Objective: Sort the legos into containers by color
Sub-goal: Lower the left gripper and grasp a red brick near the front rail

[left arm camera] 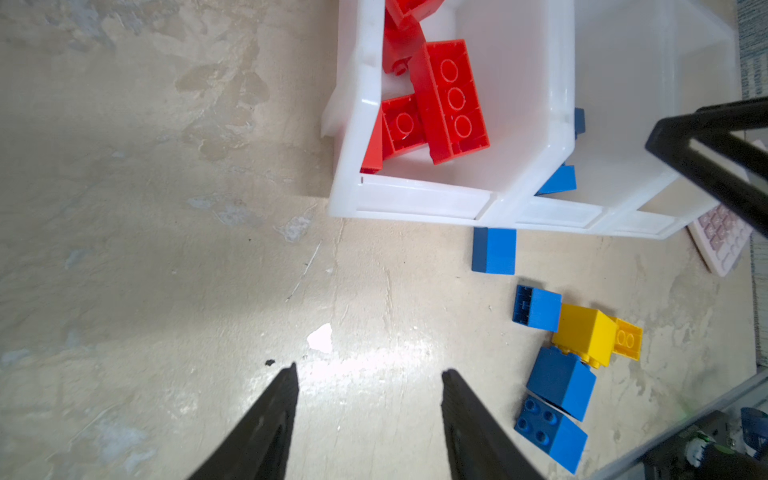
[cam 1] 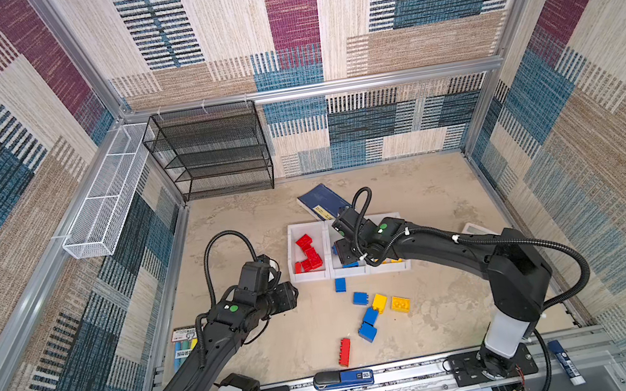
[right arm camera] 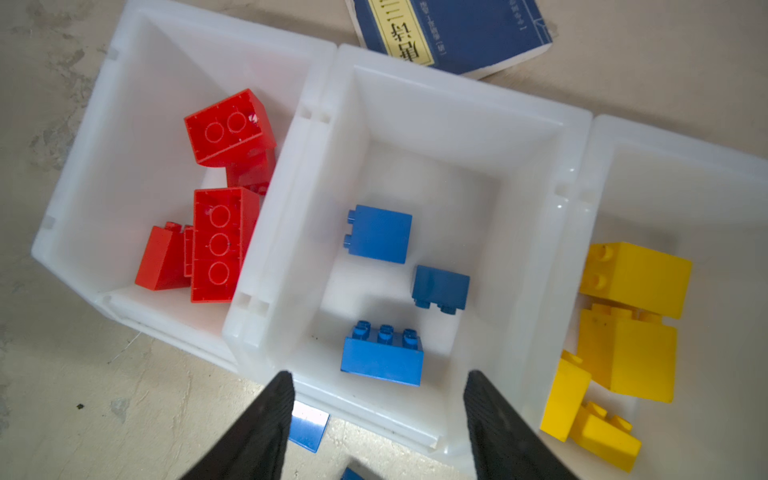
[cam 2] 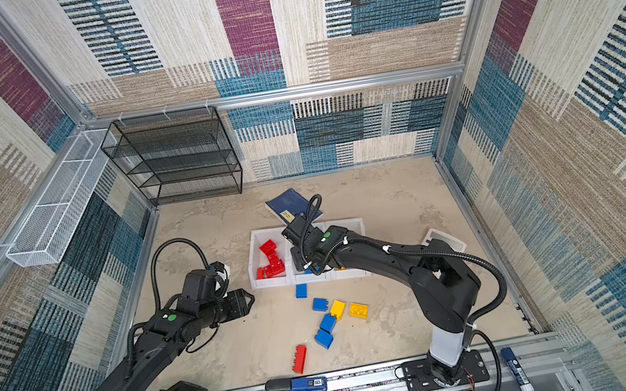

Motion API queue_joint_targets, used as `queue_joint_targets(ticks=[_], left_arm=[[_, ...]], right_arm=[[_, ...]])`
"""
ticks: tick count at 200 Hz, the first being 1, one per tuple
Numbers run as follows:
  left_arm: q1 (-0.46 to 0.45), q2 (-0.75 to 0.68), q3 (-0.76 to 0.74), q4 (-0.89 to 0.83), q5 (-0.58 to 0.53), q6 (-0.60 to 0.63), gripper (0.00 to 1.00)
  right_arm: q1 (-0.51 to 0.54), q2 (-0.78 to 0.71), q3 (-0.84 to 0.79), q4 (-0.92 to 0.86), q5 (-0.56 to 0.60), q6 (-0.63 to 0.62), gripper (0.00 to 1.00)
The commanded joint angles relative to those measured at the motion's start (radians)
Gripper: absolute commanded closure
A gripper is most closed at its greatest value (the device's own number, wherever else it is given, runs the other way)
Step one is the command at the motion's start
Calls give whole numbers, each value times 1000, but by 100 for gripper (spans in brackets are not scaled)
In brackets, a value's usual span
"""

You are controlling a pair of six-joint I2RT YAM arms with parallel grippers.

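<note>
Three joined white containers (right arm camera: pixel 316 124) stand in a row. The first holds red legos (right arm camera: pixel 224 245), the middle one three blue legos (right arm camera: pixel 380 239) and the last yellow legos (right arm camera: pixel 627 353). My right gripper (right arm camera: pixel 379 376) hangs open above the middle container's near edge with nothing between its fingers. My left gripper (left arm camera: pixel 370 369) is open over bare table, apart from the containers (cam 1: pixel 312 276). Loose on the table in both top views lie several blue legos (cam 1: pixel 359 298), two yellow legos (cam 1: pixel 400 304) and one oblong red lego (cam 1: pixel 344 352).
A blue book (cam 1: pixel 322 201) lies behind the containers. A blue-and-black stapler (cam 1: pixel 343 379) sits on the front rail. A black mesh rack (cam 1: pixel 212 152) and a white wire basket (cam 1: pixel 105 198) stand at the back left. A pink calculator (left arm camera: pixel 721 237) lies beside the last container.
</note>
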Motion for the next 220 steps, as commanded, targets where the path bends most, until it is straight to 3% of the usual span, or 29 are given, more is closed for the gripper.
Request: queue_joint_targets(ticks=[1,105,169,220], left_arm=[[-40,6,15,-13,-6,22,42],[-473,237,61,-27,-44,83,42],[-646,372,116,0,-7,59,42],[-678,451,137,0,-17,26,46]], right_arm=[[0,-43,-40,7,26,40,31],[-77,-262,-306,61,42,172,29],[-94,-322,-381,75,36,204,29],[-94,-334,-405,78,33,212,29]])
